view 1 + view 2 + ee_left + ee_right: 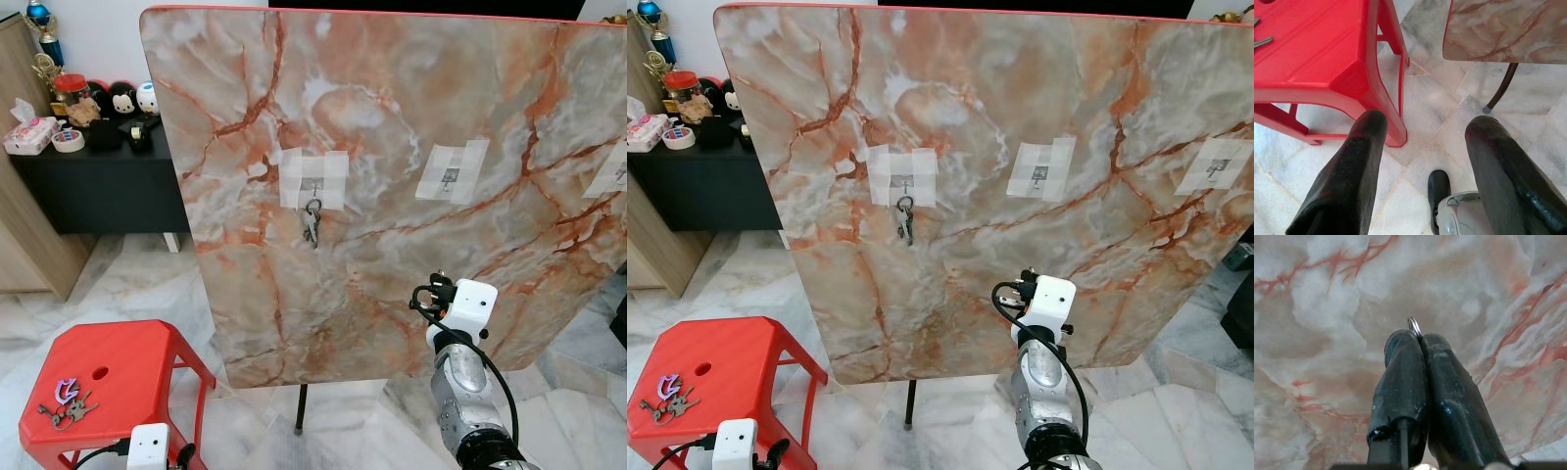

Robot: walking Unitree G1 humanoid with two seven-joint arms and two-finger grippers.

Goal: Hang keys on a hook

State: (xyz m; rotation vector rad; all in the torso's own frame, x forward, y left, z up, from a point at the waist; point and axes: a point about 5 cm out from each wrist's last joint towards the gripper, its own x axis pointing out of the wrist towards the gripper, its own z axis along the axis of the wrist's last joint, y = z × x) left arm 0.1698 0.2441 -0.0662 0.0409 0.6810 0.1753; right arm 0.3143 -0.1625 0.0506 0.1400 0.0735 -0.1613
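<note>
The right pincer (1418,340) pinches only the key ring's (1414,326) edge before the marble board (392,117) — it may slip; the left pincer (1425,147) hangs open.

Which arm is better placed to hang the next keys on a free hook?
Right: the right gripper is shut on a small metal key ring, raised before the marble-patterned board below the taped middle hook. The left gripper hangs open by the red plastic stool.

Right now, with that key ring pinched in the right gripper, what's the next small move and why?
Probably raise the right gripper toward the middle hook. Its fingers are shut on a key ring facing the marble board below the hooks; the left hook already holds keys.
</note>
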